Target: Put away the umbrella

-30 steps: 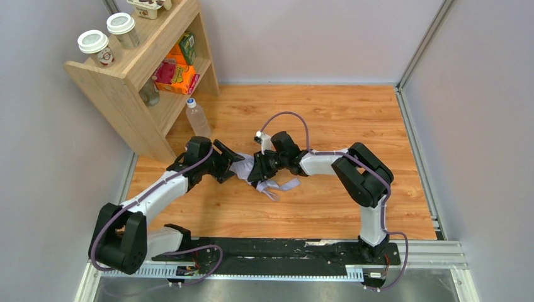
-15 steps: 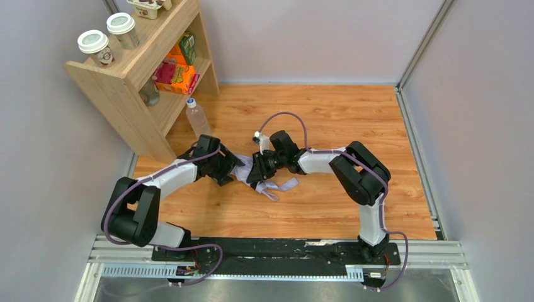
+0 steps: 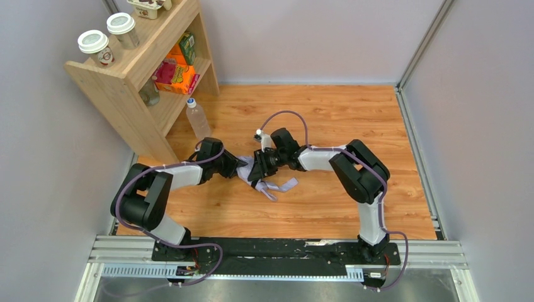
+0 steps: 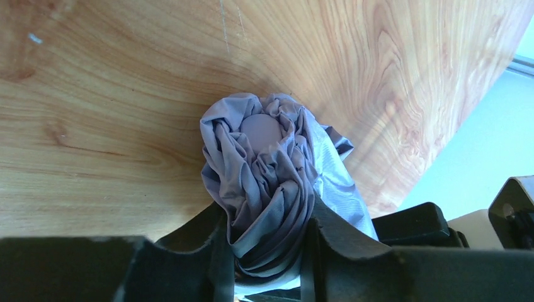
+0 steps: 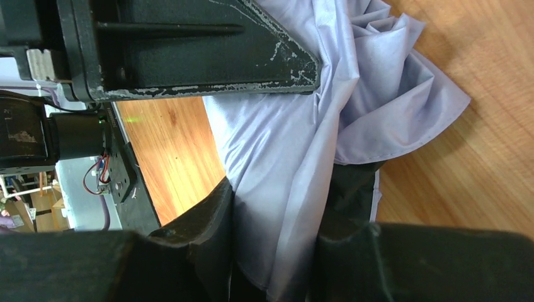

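The umbrella is a crumpled pale lavender bundle on the wooden table, held between both arms, with its strap trailing toward the right. In the left wrist view its bunched end bulges out past my left gripper, whose jaws squeeze the fabric from both sides. My left gripper meets the bundle from the left. My right gripper is shut on the fabric from the right, a fold pinched in that gripper. The shaft and handle are hidden.
A wooden shelf stands at the back left with two lidded cups on top and snack packs inside. A water bottle stands beside it. Grey walls close in on the left, back and right.
The left arm pushed right, up to the umbrella, and its jaws went from wide open to closed on the bunched fabric. The right gripper kept its hold in place.
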`<state>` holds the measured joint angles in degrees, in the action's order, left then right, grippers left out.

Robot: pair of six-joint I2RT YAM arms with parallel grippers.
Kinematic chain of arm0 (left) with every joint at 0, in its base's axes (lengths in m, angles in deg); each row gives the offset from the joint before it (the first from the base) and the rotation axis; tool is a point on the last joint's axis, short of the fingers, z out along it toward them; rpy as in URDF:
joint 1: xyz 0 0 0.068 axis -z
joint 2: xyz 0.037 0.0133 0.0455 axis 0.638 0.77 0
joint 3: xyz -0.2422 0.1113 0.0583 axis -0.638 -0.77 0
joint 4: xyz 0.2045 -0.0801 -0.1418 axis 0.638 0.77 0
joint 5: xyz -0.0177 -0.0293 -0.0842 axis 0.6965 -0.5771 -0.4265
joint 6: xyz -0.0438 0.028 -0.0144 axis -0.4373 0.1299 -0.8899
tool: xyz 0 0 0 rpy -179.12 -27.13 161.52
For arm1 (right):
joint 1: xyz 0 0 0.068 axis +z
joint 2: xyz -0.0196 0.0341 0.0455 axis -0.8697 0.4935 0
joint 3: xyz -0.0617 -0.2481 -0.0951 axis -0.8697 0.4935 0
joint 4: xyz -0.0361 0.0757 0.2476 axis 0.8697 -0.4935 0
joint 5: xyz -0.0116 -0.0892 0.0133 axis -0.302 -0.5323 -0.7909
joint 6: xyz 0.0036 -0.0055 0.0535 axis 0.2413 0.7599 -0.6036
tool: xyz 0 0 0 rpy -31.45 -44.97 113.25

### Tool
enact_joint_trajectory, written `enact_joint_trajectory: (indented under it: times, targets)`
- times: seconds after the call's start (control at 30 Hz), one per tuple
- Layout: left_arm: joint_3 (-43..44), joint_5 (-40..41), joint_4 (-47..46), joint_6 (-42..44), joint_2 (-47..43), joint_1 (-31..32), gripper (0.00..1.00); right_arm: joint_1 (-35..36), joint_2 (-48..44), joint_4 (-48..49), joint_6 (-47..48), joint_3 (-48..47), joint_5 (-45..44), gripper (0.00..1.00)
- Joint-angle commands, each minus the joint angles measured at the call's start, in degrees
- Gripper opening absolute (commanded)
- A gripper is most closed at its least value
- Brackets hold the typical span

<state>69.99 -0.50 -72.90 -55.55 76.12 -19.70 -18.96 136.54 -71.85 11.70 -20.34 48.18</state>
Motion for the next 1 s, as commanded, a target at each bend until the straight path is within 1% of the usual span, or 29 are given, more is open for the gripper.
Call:
enact_joint_trajectory:
  times: [0.0, 0.03, 0.07, 0.13, 0.17, 0.27, 0.33, 0.4, 0.43, 0.5, 0.53, 0.6, 0.73, 0.83, 0.9, 0.93, 0.97]
  targets:
    - [-4.9, 9.3, 1.9, 3.9, 2.9, 0.8, 0.06, 1.9, 1.2, -16.4, 5.2, 1.7, -3.4, 0.07]
    - [-5.1, 9.1, 2.3, 4.3, 2.3, 1.0, 0.0, 1.9, 0.1, -18.0, 5.4, 1.0, -4.8, 0.13]
    - [-5.3, 8.5, 2.7, 4.2, 2.0, 1.0, 0.0, 2.0, -0.8, -20.2, 5.7, 0.0, -6.4, 0.19]
    - [-6.1, 7.0, 3.1, 3.9, 0.7, 1.1, 0.0, 2.3, -3.4, -24.5, 6.7, -1.9, -11.1, 0.35]
    - [-6.3, 6.4, 4.5, 3.2, -0.2, 1.1, 0.0, 2.6, -4.7, -26.3, 7.3, -2.8, -13.2, 0.47]
    - [-6.6, 4.7, 8.6, 0.8, -2.5, 1.2, 0.0, 4.5, -9.7, -30.8, 10.7, -4.5, -22.3, 0.77]
    - [-5.9, 4.6, 13.1, -0.3, -3.9, 1.2, 0.0, 6.9, -12.7, -31.3, 13.3, -4.6, -29.4, 0.92]
    - [-3.9, 4.2, 19.6, -1.1, -4.7, 1.2, 0.0, 9.7, -15.4, -29.6, 15.7, -3.6, -34.8, 1.0]
    - [-2.5, 3.7, 22.9, -1.2, -4.6, 1.2, 0.0, 10.8, -16.2, -28.3, 16.3, -3.0, -37.4, 1.0]
    - [-1.3, 2.3, 26.1, -1.4, -4.0, 1.2, 0.0, 12.7, -16.8, -26.4, 17.7, -2.7, -38.6, 1.0]
    - [-1.2, 1.0, 27.1, -1.9, -3.5, 1.2, 0.0, 13.8, -16.6, -25.2, 18.6, -2.9, -41.0, 1.0]
    - [-1.0, 0.1, 27.7, -2.8, -3.2, 1.3, 0.0, 16.0, -15.4, -23.3, 19.9, -3.8, -41.8, 1.0]
    - [-0.1, 0.5, 30.8, -3.2, -3.5, 1.3, 0.0, 18.7, -9.7, -20.9, 21.3, -7.0, -41.6, 1.0]
    - [1.2, 0.3, 32.8, -3.5, -3.5, 1.3, 0.0, 20.2, -5.9, -19.8, 21.6, -8.6, -44.1, 0.99]
    - [2.1, 0.4, 34.5, -3.3, -3.3, 1.3, 0.0, 22.2, -4.2, -18.2, 21.8, -8.7, -47.7, 0.98]
    - [2.2, 0.2, 34.6, -3.2, -2.9, 1.5, 0.0, 22.6, -3.2, -18.8, 21.7, -9.7, -48.8, 0.96]
    - [2.4, -0.2, 34.6, -2.9, -2.7, 1.5, 0.0, 22.9, -2.0, -19.3, 21.2, -10.3, -50.0, 0.92]
